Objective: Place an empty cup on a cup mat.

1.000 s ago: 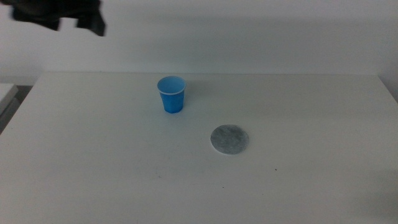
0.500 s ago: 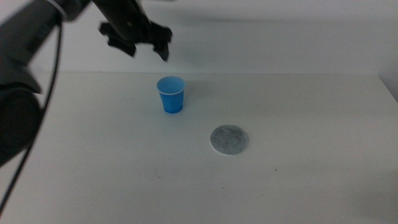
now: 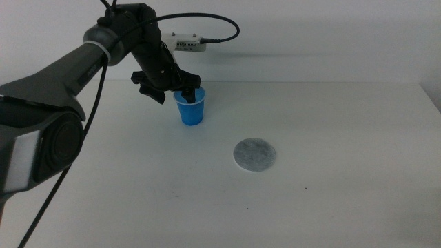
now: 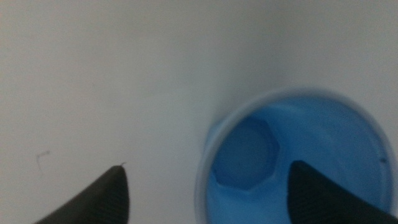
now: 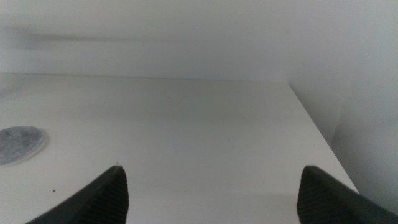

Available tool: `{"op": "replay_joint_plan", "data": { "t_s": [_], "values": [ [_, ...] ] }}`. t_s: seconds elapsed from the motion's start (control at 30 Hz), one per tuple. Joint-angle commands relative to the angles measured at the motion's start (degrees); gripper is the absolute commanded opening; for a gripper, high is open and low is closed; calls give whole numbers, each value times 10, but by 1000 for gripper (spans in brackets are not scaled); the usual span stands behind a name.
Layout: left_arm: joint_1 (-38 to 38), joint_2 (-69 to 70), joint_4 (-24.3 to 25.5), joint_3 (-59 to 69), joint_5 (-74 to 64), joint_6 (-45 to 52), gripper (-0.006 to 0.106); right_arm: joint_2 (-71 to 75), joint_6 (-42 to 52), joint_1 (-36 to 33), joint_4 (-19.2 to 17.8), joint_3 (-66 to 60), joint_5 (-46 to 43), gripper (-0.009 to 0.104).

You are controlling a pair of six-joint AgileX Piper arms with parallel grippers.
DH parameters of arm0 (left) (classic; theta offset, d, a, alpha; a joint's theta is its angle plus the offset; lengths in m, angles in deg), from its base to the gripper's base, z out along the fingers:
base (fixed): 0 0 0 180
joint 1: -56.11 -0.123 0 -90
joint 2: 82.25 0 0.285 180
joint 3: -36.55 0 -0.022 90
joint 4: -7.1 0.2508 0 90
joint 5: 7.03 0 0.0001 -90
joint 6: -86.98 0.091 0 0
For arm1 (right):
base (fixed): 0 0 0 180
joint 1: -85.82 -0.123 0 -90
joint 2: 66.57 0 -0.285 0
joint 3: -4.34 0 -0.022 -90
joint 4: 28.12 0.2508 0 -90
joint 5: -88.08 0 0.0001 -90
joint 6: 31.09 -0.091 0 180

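On the white surface [image 3: 331,200] the mat [image 3: 254,154] lies nearest, bare, with the cup [image 3: 191,105] upright farther back and well apart from it. The left tool [image 3: 170,86] hangs at the cup's rim, spread, one jaw over the inside and one outside; it should drop squarely so the wall sits between them, then close gently. The right tool [image 5: 211,186] waits spread, off to the side.

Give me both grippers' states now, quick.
Left gripper: open, straddling the cup's rim, one jaw inside, not gripping.
Right gripper: open, holding nothing.
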Motion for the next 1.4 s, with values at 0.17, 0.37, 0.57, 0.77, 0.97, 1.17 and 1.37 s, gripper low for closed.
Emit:
{"op": "replay_joint_plan", "data": {
  "t_s": [0.17, 0.37, 0.57, 0.77, 0.97, 1.17, 1.37],
  "values": [
    [2, 0, -5, -7, 38, -29, 26, 3, 2, -1, -3, -2, -4, 93],
    [2, 11, -28, -25, -15, -32, -2, 3, 2, -1, -3, -2, -4, 93],
    [21, 60, -72, -39, -30, -17, -2, 3, 2, -1, -3, -2, -4, 93],
    [83, 76, -67, -39, -30, -28, -2, 3, 2, -1, -3, -2, -4, 93],
    [152, 73, -38, -33, -30, -47, -2, 3, 2, -1, -3, -2, -4, 93],
    [177, 64, -11, -22, -30, -62, -2, 3, 2, -1, -3, -2, -4, 93],
    [178, 42, -10, -21, -30, -66, -2, 3, 2, -1, -3, -2, -4, 93]
  ]
}}
